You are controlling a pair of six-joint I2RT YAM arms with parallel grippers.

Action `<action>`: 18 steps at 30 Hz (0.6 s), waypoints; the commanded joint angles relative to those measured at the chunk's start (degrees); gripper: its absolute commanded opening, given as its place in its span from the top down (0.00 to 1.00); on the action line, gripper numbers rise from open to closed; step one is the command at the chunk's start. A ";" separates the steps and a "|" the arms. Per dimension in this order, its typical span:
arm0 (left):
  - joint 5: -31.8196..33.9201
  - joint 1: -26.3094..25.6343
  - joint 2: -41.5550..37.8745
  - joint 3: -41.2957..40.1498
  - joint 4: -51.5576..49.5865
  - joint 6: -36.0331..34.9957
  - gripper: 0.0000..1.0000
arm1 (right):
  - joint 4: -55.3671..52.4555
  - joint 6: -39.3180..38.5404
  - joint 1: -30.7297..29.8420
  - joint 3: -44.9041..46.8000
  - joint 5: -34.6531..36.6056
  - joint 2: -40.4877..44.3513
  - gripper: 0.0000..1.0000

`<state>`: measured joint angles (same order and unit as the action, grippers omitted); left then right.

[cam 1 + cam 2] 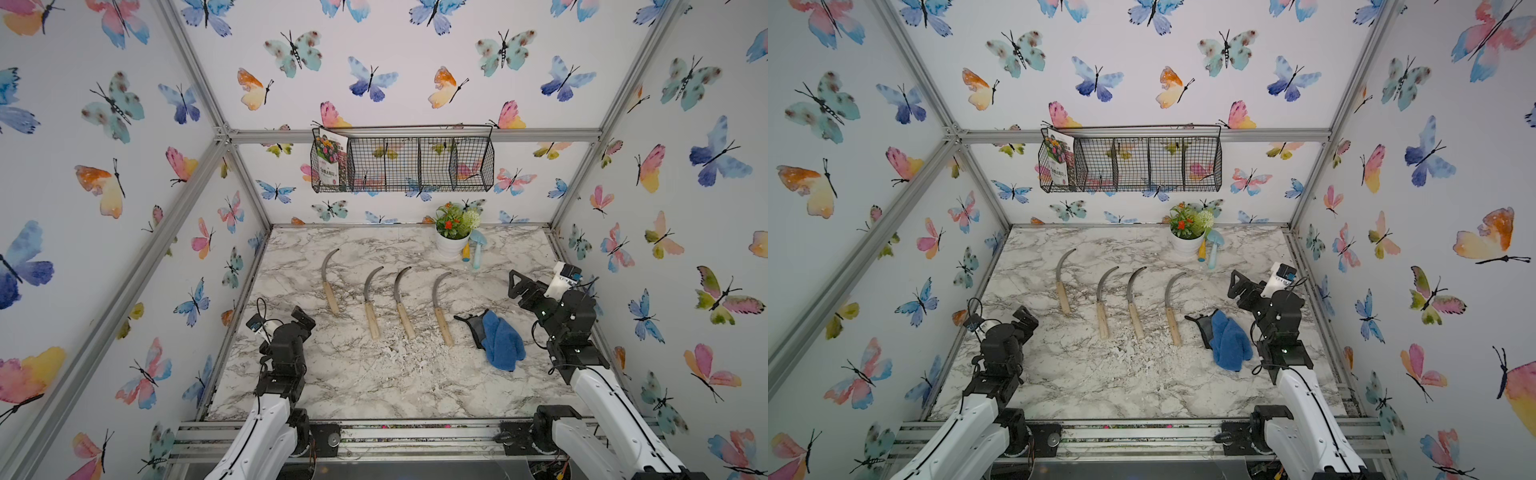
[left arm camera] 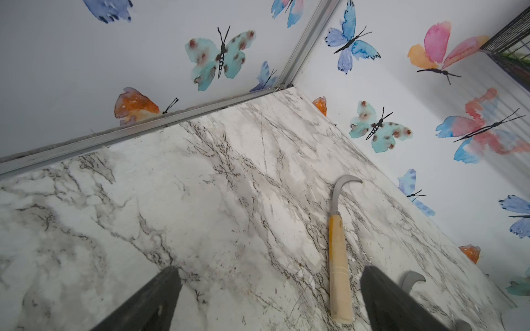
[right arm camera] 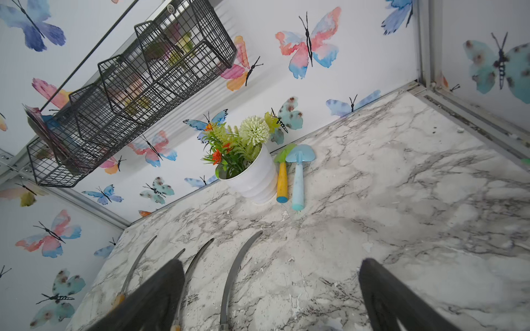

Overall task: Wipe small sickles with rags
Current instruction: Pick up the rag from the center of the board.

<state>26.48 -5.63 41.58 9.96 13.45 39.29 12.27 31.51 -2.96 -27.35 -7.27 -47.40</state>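
1. Look at 8 o'clock on the marble table (image 1: 374,386). Your left gripper (image 1: 302,316) hangs there. Its two fingers (image 2: 160,295) are spread wide apart, and nothing is between them.
2. In the middle of the table, four small sickles (image 1: 404,320) lie flat in a row. They do not touch each other. Each wooden handle points to 6 o'clock. Each grey blade bends up toward 12 and 1 o'clock.
3. The leftmost sickle (image 1: 330,297) lies a bit closer to 12 o'clock than the other three. It is the one nearest your left gripper.
4. The rag (image 1: 503,338) lies in a bunch at 4 o'clock, just beside the last sickle in the row. It is blue, with a dark piece on its 9 o'clock side.
5. Your right gripper (image 1: 513,284) hangs at 3 o'clock, near the rag. Its fingers (image 3: 160,292) are spread wide too, and it holds nothing.
6. At 1 o'clock, by the back wall, a white flower pot (image 1: 451,247) stands with a light-blue trowel (image 1: 478,249) just beside it.
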 commanded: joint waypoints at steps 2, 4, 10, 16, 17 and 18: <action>-3.39 0.04 1.40 0.48 2.85 -0.09 0.01 | -0.54 -0.11 -0.32 -0.74 -11.63 -3.00 0.02; -4.13 0.05 3.07 1.08 2.88 0.47 0.01 | -2.60 -0.42 -3.08 -3.36 -12.46 -7.72 0.02; -5.71 0.06 10.41 5.53 1.12 -0.11 0.01 | -13.64 -1.43 -9.52 -7.10 6.81 -13.19 0.03; -6.75 0.05 13.64 7.24 0.92 -0.75 0.01 | -25.14 1.93 -10.06 -6.93 16.24 -10.66 0.02; -6.72 0.09 14.04 7.59 0.56 -0.71 0.01 | -25.54 2.51 -10.47 -6.16 16.06 -9.84 0.02; -6.71 0.06 14.26 7.63 0.44 -0.71 0.01 | -26.00 3.04 -10.84 -5.57 16.25 -9.20 0.02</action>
<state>20.71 -5.63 54.94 16.34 14.68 39.29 -7.73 32.38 -12.88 -33.52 4.36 -58.50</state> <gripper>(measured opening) 0.989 0.983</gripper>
